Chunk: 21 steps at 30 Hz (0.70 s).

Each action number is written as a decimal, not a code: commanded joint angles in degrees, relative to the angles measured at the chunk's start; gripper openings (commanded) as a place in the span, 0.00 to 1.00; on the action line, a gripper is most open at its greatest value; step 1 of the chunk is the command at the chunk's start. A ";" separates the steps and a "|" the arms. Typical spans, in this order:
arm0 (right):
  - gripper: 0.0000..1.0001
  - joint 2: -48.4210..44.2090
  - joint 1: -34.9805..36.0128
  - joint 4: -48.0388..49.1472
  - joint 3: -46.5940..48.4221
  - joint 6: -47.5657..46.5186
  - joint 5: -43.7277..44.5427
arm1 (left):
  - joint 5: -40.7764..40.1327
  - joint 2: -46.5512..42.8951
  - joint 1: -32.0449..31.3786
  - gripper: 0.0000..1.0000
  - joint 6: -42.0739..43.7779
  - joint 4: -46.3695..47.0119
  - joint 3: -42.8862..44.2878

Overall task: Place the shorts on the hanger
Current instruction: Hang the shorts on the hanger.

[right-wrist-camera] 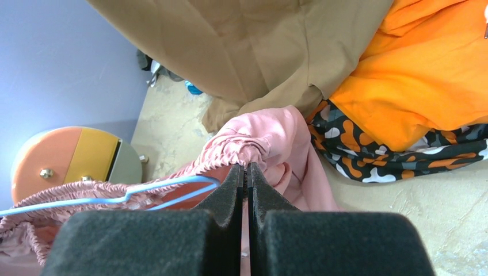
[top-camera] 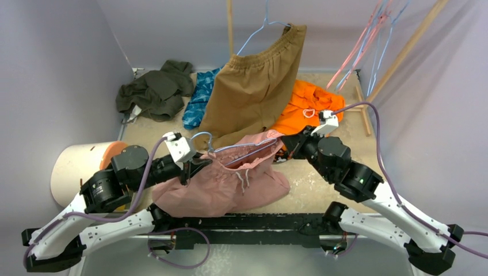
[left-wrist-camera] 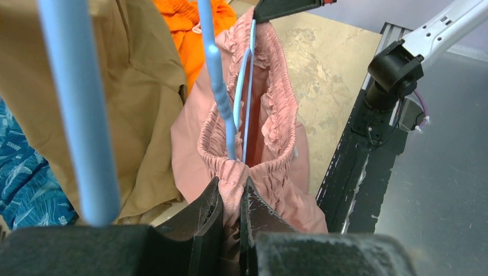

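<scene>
1. The left gripper is pinching one end of the gathered waistband of the shorts. In the left wrist view its jaws are pressing together on a fold of pink fabric.
2. The right gripper is gripping the opposite end, just right of centre in the top view, with its jaws closed tight on the elastic.
3. The shorts are hanging between the two grippers, the waistband drawn out across the middle of the frame and the legs sagging onto the table toward lower centre.
4. The hanger is lying inside the opened waistband, its long axis running along the band from one gripper toward the other. Its hook appears to be curling up just beside the left gripper, so the left arm is the nearer one to it.
5. As I judge it, the coming move is depending on that alignment — wire and band are parallel, with each hanger end pointing toward a pair of jaws. If one side slackens early, the band is likely to slide off that shoulder.
</scene>
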 commanded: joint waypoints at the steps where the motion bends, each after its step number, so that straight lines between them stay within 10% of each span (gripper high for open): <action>1: 0.00 -0.50 -0.16 0.37 3.23 0.51 3.75 | 1.37 0.24 0.17 0.00 0.78 -0.72 1.90; 9: 0.00 -1.11 -0.19 5.24 5.87 -6.99 -2.85 | -3.00 4.59 0.16 0.00 0.43 0.53 0.23; 21: 0.00 11.05 -0.07 11.90 16.04 -6.76 -23.91 | -3.90 12.94 0.16 0.00 -5.14 28.45 -7.20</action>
